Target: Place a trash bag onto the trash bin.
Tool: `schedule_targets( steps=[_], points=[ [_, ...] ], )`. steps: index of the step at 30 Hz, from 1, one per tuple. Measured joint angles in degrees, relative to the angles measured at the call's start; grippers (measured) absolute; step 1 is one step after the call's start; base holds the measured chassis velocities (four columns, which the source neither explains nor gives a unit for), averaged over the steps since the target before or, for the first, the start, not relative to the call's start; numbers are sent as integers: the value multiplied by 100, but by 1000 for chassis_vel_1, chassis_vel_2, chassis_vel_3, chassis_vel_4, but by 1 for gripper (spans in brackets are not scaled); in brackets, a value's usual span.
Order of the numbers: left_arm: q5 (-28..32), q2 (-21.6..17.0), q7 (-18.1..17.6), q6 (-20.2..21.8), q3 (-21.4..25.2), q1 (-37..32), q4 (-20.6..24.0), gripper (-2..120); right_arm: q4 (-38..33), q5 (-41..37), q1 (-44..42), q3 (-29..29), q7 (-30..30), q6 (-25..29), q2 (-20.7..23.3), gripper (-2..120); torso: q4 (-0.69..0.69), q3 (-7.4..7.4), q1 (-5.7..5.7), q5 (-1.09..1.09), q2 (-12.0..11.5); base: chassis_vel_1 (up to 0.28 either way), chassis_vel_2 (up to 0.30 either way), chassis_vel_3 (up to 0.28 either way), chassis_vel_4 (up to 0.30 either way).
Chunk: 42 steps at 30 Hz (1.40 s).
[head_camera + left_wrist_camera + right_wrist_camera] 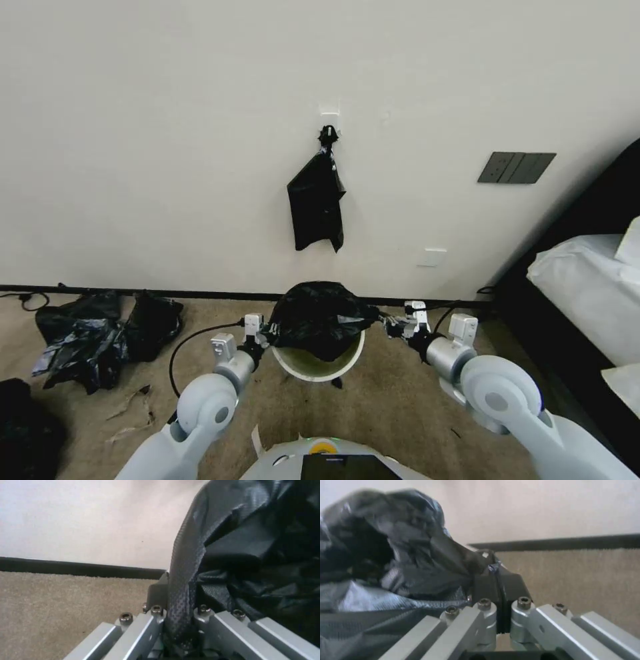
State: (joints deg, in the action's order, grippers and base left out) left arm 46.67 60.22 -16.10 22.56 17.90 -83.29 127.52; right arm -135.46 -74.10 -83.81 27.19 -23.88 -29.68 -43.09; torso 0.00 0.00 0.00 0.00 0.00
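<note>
The black trash bag [319, 319] is stretched over the far part of the cream-white trash bin [319, 367], whose near rim still shows. My left gripper [265, 335] is shut on the bag's left edge beside the bin. In the left wrist view the film [181, 600] runs between the closed fingers. My right gripper [381, 321] is shut on the bag's right edge, and the right wrist view shows the film [420, 555] pinched at the dark fingertips [513, 580].
A flat black bundle of bags [317, 200] hangs from a wall hook above the bin. A heap of black and bluish plastic [100, 333] lies on the carpet at the left. A dark bed edge with white bedding [587, 293] stands at the right.
</note>
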Motion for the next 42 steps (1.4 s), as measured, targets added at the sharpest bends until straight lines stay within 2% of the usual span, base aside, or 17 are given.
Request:
schedule_targets(
  steps=[12,19,32,37,39,42],
  points=[
    [575,227,-386,-32,61,181,-43,1,-57,408,-510,-112,377,-106,-341,0,-1,0,0,0,0,0,0,0,0],
    [660,231,-532,20,67,223,-43,1,-5,1064,-717,-201,648,220,-706,0,0,0,0,-1,0,0,0,0,0],
    [582,147,-529,46,150,122,-95,1,-64,1306,-784,-28,552,312,-607,0,0,0,0,-1,0,0,0,0,0],
    [784,247,-683,-40,192,202,-137,1,-155,1347,-934,-32,467,230,-647,0,0,0,0,-1,0,0,0,0,0],
    [1055,368,-875,-68,215,261,-135,1,-156,1431,-991,-73,438,178,-726,0,-1,0,0,-1,0,0,0,0,0],
    [1319,427,-953,-75,242,261,-76,1,-147,1472,-1006,-133,431,159,-807,0,0,0,0,-1,0,0,0,0,0]
  ],
)
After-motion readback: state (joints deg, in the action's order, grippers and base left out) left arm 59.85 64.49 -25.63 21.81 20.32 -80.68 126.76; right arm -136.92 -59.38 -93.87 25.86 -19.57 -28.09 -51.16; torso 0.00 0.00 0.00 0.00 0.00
